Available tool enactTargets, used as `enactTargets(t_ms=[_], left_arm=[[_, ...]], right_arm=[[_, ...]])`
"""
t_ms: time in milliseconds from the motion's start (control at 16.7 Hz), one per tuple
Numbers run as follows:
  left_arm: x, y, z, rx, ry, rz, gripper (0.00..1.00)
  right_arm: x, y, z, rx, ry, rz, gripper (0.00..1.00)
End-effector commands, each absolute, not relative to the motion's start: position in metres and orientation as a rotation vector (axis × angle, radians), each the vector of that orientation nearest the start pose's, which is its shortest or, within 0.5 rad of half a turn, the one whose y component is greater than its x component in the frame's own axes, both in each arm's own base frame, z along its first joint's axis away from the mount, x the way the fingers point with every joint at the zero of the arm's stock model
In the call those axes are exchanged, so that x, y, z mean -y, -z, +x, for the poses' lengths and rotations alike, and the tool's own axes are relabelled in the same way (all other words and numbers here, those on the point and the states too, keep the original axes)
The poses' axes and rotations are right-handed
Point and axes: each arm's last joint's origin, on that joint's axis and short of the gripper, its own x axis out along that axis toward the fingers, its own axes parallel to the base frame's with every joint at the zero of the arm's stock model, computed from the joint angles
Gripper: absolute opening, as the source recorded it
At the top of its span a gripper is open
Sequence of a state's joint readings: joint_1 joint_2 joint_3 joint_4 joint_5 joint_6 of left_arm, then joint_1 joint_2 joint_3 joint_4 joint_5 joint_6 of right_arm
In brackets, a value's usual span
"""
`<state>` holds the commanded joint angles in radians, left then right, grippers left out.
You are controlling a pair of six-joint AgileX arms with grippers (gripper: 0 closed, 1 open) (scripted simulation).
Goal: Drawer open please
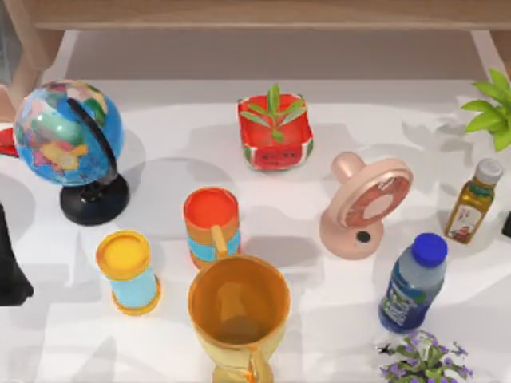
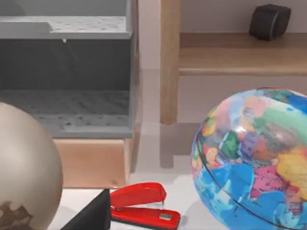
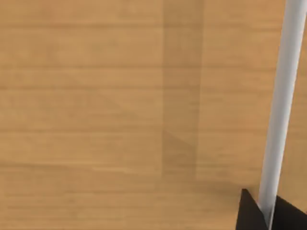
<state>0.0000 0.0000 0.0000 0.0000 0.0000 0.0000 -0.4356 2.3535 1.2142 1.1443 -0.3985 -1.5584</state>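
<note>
Fingertips of the right gripper (image 3: 263, 211) pinch the white drawer handle (image 3: 280, 105) against the wooden drawer front (image 3: 105, 110). Grip looks shallow, so a skewed pull could slip off. Left gripper's (image 1: 9, 267) fingers: cannot tell.

A: so many colours here lol. The globe (image 1: 68, 134) is a blue, green and yellow patchwork on a black base, and the stapler (image 2: 144, 205) is red.

B: yep, plus the fan (image 1: 366, 209) is pink, the mug (image 1: 239, 311) is orange, and the tabletop (image 1: 176, 167) is white.

Globe (image 1: 68, 136), fan (image 1: 366, 207), cups, bottles crowd table (image 1: 160, 167).
</note>
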Motion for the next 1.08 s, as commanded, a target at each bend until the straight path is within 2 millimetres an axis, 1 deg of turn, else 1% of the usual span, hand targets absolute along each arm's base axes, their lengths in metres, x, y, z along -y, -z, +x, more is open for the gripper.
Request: enactTargets(t_ms=[180, 300, 600, 720, 960, 1080], left_arm=[[0.001, -0.16, 0.106, 0.0, 0.0, 0.0, 1.0], [0.001, -0.16, 0.106, 0.0, 0.0, 0.0, 1.0], [0.001, -0.16, 0.106, 0.0, 0.0, 0.0, 1.0], [0.001, -0.16, 0.106, 0.0, 0.0, 0.0, 1.0], [0.001, -0.16, 0.106, 0.0, 0.0, 0.0, 1.0], [0.001, -0.16, 0.106, 0.0, 0.0, 0.0, 1.0]], right_arm=[[0.182, -0.088, 0.427, -0.013, 0.008, -1.567, 0.0], [0.182, -0.09, 0.419, -0.007, 0.01, -1.57, 0.0], [0.182, -0.086, 0.376, -0.02, 0.002, -1.564, 0.0], [0.181, -0.088, 0.366, -0.015, 0.007, -1.566, 0.0], [0.181, -0.087, 0.366, -0.016, 0.006, -1.565, 0.0], [0.181, -0.088, 0.361, -0.011, 0.007, -1.567, 0.0]])
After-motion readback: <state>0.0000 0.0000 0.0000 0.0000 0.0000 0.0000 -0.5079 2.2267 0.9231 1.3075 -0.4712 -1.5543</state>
